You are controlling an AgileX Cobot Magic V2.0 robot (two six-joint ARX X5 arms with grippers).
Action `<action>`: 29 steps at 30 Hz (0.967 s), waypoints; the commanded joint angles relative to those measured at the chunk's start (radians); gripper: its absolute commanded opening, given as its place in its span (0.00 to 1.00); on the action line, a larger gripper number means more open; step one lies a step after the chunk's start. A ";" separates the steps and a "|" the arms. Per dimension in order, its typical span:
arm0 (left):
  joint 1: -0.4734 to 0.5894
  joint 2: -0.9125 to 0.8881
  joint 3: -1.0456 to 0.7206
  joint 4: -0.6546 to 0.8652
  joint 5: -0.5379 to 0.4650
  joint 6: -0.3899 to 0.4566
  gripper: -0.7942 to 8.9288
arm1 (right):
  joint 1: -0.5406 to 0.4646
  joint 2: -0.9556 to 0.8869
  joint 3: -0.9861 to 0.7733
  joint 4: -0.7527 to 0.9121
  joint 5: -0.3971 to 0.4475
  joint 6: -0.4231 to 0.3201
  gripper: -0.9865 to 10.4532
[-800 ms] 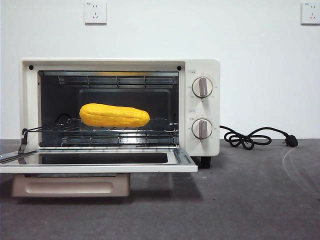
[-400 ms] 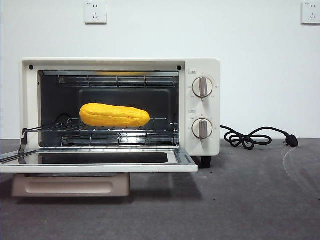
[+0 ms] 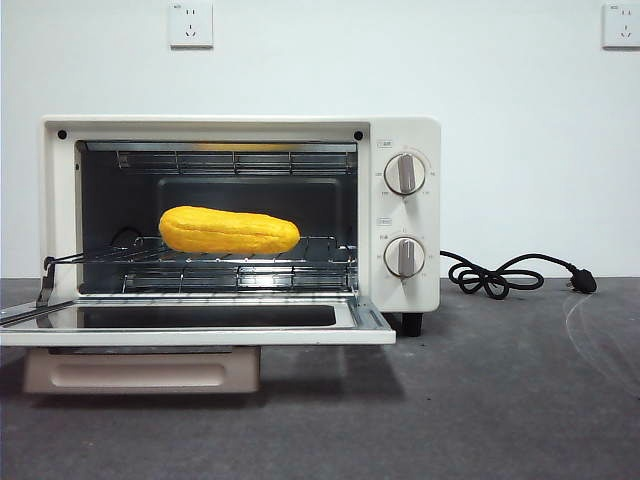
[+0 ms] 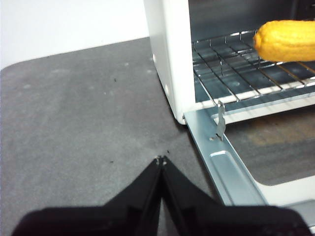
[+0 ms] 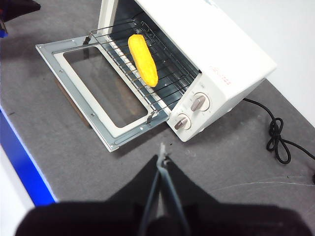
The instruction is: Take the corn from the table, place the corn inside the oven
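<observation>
Corn (image 3: 229,231) is inside the oven (image 3: 404,215), lying lengthwise on the wire rack (image 3: 200,262), centre-left of the front frame, long axis roughly parallel to the door opening. Nothing is touching it. Oven door (image 3: 195,326) is fully dropped open, flat and level across the lower left of the frame, glass window facing up, bar handle (image 3: 142,371) hanging below it. Two knobs (image 3: 404,174) are stacked on the right panel, both pointers roughly vertical. Black cord (image 3: 505,275) trails off the oven's right side, knotted into a loop, plug lying on the table (image 3: 500,400) at right-centre. No arm shows in the front frame. Left gripper (image 4: 161,160): jaws pinched together, tips meeting, holding nothing, over bare table just outside the oven's left front corner, near the door hinge; in that view the corn's end shows at the upper right on the rack. Right gripper (image 5: 162,152): jaws also closed tip to tip, nothing between them, high above the table, well clear of the oven; in that view the open oven and corn sit in the upper half of the frame, cord at the right edge. Two wall sockets (image 3: 191,25) are at the top of the front frame.
</observation>
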 commanded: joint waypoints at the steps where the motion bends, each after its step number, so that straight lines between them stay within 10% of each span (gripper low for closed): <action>1: 0.002 0.012 -0.007 0.005 -0.003 -0.006 0.08 | 0.003 0.000 -0.003 -0.022 0.003 0.014 0.09; 23: 0.002 -0.006 -0.007 0.004 -0.003 -0.006 0.08 | -0.014 -0.015 -0.003 -0.012 0.094 -0.028 0.09; 29: 0.002 -0.071 -0.004 0.031 -0.002 -0.006 0.08 | -0.366 -0.019 -0.071 0.318 0.110 -0.067 0.09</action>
